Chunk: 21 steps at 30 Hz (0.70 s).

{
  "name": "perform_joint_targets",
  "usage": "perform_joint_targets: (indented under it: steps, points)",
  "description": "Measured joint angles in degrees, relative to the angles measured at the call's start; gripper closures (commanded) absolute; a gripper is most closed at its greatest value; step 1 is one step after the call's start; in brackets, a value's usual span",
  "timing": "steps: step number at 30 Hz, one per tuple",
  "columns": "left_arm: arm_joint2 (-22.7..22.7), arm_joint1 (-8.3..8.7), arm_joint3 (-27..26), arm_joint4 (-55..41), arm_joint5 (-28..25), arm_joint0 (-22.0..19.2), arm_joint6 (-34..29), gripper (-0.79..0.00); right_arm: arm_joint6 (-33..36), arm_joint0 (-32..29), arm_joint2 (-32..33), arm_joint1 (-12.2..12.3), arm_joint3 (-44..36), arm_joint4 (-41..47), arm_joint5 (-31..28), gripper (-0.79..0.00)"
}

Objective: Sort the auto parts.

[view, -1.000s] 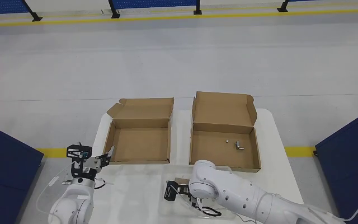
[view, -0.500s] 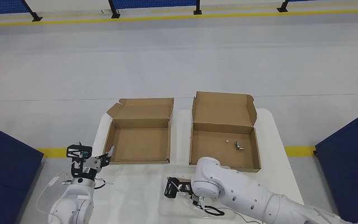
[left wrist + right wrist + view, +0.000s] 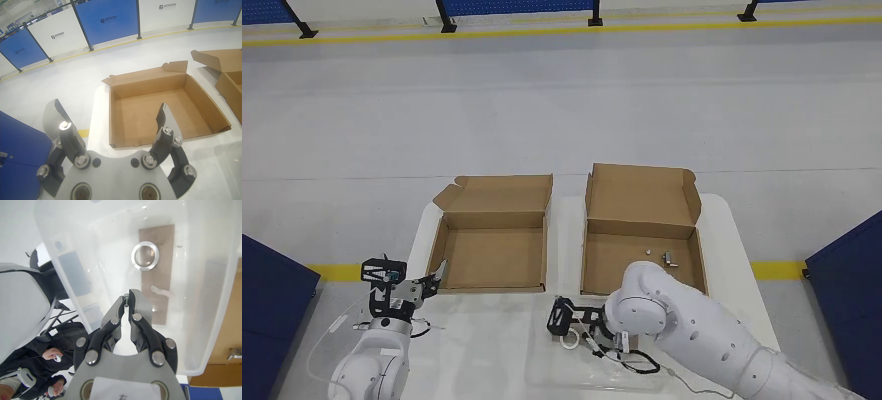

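My right gripper (image 3: pixel 127 298) is shut on a small metal bolt (image 3: pixel 126 300) above a clear plastic bin (image 3: pixel 213 321). A silver metal ring (image 3: pixel 145 255) lies on the bin's floor, also seen as the ring (image 3: pixel 570 340) in the top view just beside the right gripper (image 3: pixel 560 318). The right cardboard box (image 3: pixel 644 262) holds a small part (image 3: pixel 648 251) and a metal bracket (image 3: pixel 670 259). The left cardboard box (image 3: pixel 160 111) has nothing inside. My left gripper (image 3: pixel 111 113) stands open at the table's left front corner, near that box, and shows in the top view as the left gripper (image 3: pixel 422 285).
The white table (image 3: pixel 492 320) carries both open boxes at the back and the clear bin (image 3: pixel 587 362) at the front middle. Blue panels (image 3: pixel 272 300) stand at both sides of the table. A metal bracket (image 3: pixel 234 353) lies in the right box beside the bin.
My right arm has swung to the right and its gripper has risen over the bin. The left arm has kept still.
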Motion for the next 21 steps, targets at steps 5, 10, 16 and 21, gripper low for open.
perform_joint_targets:
  steps: [5, 10, 16, 21]
  points:
    - [0.00, 0.00, 0.00, 0.00, 0.00, 0.00, 0.00, -0.785, -3.65, -6.57, 10.02, 6.15, -5.04, 11.11, -3.53, 0.000]
    - [0.00, 0.00, 0.00, 0.00, 0.00, 0.00, 0.00, -0.785, -6.20, -9.59, 14.67, 10.34, -6.52, 20.05, -6.09, 0.000]
    - [0.00, 0.00, 0.00, 0.00, 0.00, 0.00, 0.00, -0.785, -6.12, -9.50, 14.54, 10.23, -6.48, 19.50, -6.01, 0.000]
    - [0.00, 0.00, 0.00, 0.00, 0.00, 0.00, 0.00, -0.785, -6.12, -9.50, 14.54, 10.24, -6.48, 19.52, -6.01, 0.000]
